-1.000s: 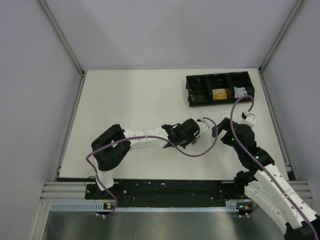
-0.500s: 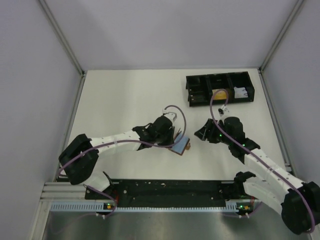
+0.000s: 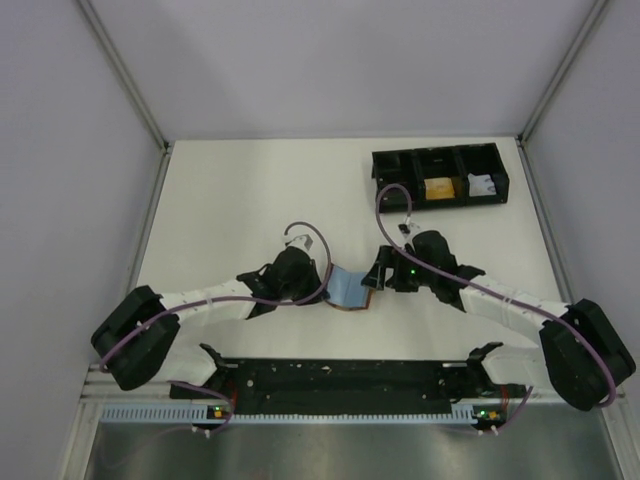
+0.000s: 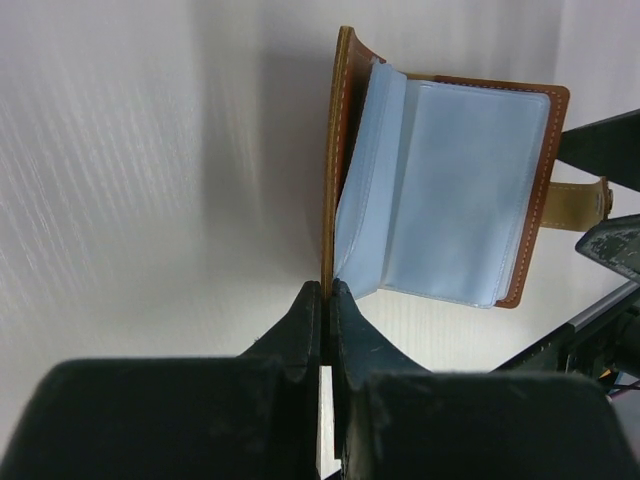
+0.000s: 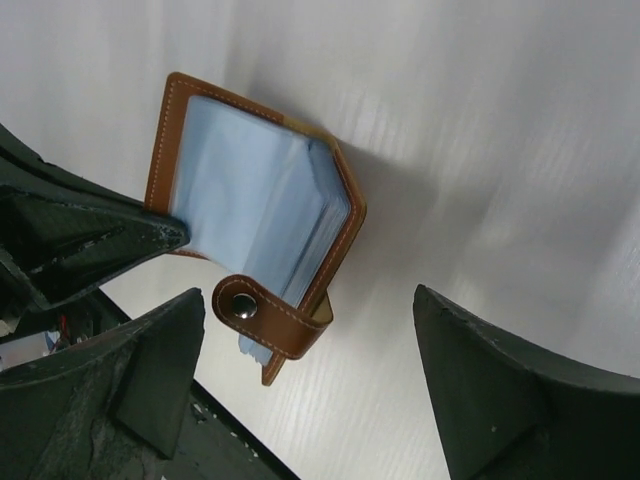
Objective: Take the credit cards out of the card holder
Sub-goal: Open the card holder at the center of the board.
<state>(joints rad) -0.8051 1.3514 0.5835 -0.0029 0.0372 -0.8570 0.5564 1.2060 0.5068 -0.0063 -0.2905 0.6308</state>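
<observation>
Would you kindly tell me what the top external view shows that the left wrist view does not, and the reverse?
Only the top external view shows the black tray, at the far right of the table. Only the left wrist view shows the pinch close up: the left gripper is shut on the edge of one brown cover, and separate bluish clear sleeves fan out inside. No card is plainly visible in them. Both views show the open card holder and the white table.
</observation>
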